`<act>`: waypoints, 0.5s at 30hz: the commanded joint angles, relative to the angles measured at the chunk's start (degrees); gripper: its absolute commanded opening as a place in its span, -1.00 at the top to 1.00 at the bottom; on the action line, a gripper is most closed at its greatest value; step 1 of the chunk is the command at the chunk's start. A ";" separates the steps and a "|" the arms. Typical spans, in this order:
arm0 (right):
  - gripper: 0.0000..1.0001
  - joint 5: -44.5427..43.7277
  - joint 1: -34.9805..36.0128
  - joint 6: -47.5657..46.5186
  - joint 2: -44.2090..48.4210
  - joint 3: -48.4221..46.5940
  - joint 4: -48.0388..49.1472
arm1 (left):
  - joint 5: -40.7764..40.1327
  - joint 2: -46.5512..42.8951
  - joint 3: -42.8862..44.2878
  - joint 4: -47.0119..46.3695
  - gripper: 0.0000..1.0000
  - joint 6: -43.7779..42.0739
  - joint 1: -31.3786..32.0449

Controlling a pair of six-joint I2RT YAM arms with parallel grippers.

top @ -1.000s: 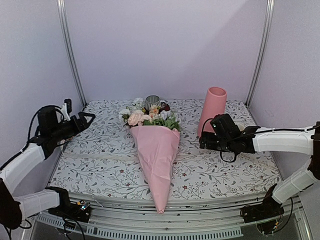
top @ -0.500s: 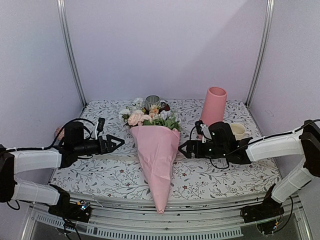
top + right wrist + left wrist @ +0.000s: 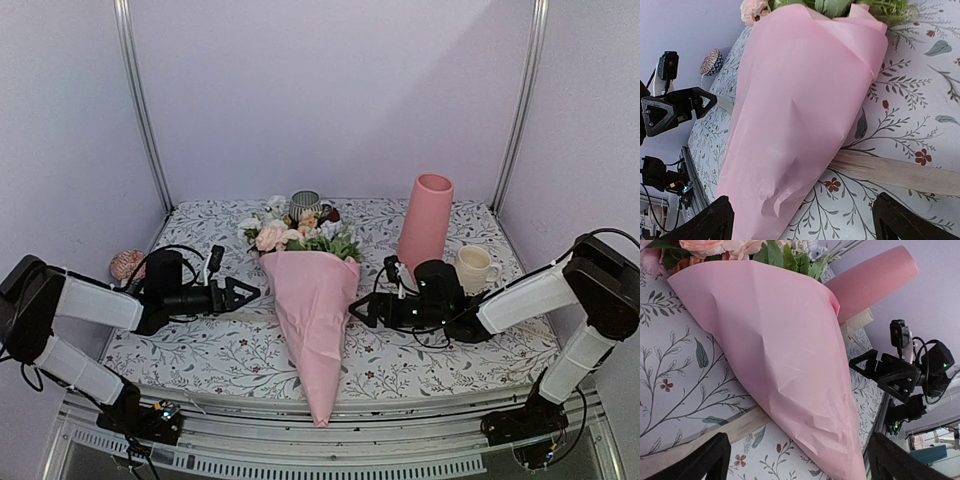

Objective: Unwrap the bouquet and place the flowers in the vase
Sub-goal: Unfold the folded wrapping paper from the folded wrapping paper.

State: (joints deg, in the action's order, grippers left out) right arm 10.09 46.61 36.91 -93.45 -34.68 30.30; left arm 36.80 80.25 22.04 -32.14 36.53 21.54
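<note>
"The left gripper (image 3: pixel 243 294) has swung in low, jaws wide, just left of the bouquet (image 3: pixel 312 265) lying in the middle."

"The right gripper (image 3: pixel 358 312) came in opposite, equally wide, empty. The vase (image 3: pixel 426 222) stands far right."

"So it's still wrapped. I'd guess they'll pull the paper (image 3: pixel 318 330) from both sides."

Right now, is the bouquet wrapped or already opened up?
Wrapped. The bouquet lies as a closed cone of pink paper, with the flowers showing only at its wide end.
</note>
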 commanded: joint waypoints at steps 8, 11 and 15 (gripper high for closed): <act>-0.97 4.41 0.03 5.77 -8.86 -6.73 5.07 | 2.27 8.88 1.56 -10.53 -0.94 1.11 0.68; -0.97 5.27 -0.36 8.18 -10.83 -8.04 5.33 | 2.57 10.01 2.22 -11.22 -0.93 1.42 0.68; -0.98 5.56 -0.60 9.81 -12.37 -9.32 5.29 | 3.08 11.78 3.48 -11.37 -0.93 1.70 0.79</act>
State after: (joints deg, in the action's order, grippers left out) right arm 14.37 46.44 43.99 -103.85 -42.28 34.11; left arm 38.50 90.32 23.46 -40.93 37.82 21.74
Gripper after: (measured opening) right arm 0.988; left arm 0.966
